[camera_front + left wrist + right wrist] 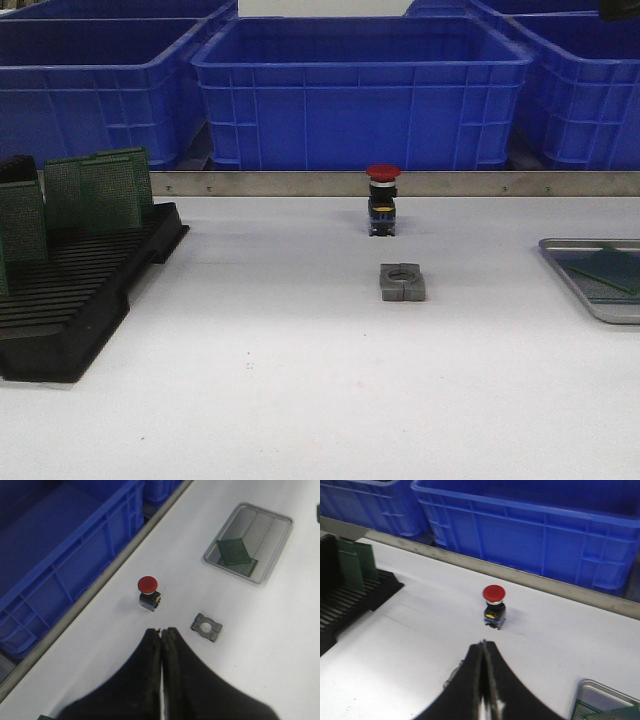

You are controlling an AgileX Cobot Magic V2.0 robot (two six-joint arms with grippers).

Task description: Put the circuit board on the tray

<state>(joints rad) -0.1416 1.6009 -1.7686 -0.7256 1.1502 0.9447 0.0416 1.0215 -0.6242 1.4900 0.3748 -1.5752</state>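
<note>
The silver-grey tray (590,242) lies at the table's right edge with two green circuit boards (612,270) flat in it. In the left wrist view the tray (260,522) and its overlapping boards (234,551) lie far beyond my left gripper (161,630), which is shut on nothing. My right gripper (483,642) is also shut and empty; a tray corner (598,692) and a board edge (620,714) show beside it. More green boards (98,190) stand upright in the black slotted rack (80,290) at the left. Of the grippers, only a dark bit of the right one appears in the front view.
A red-capped push button (383,200) stands mid-table, with a grey metal clamp piece (402,283) just in front of it. Blue plastic bins (360,90) line the back behind a metal rail (300,184).
</note>
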